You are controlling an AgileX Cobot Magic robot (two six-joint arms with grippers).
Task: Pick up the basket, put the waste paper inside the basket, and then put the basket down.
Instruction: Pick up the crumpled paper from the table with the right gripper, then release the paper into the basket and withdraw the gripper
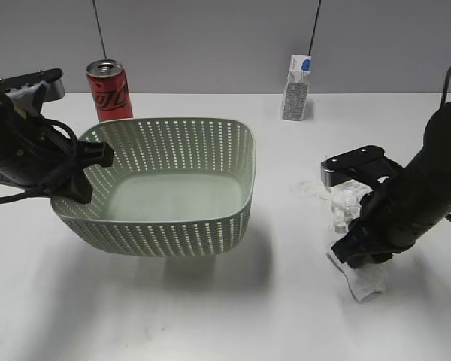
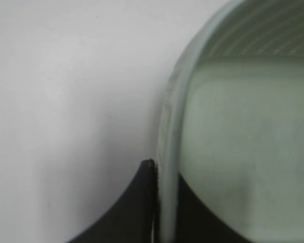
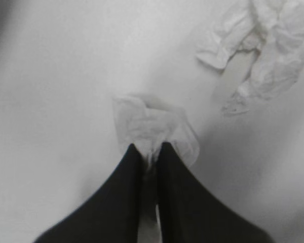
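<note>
Clearly the left gripper (image 1: pixel 86 171) is clamped on the left rim of the basket (image 1: pixel 173 188), one finger outside the wall and one inside, as the left wrist view shows with the pale green rim (image 2: pixel 168 167) running between the dark jaws. The basket looks tipped and lifted on that side, its shadow spread on the table (image 1: pixel 210 316) beneath, so that its open mouth faces the right arm and is easy to drop paper into. It is empty so far.

On the right, the gripper (image 3: pixel 151 154) has pinched its fingertips closed on one wad of waste paper (image 3: pixel 154 129), holding a fold of tissue low against the table. The second wad (image 3: pixel 263 55) lies loose just beyond it, untouched. Both wads sit well to the right of the basket.

Behind, a red soda can (image 1: pixel 109 90) and a small carton (image 1: pixel 297 88) stand near the wall, out of the way of the carry across.
</note>
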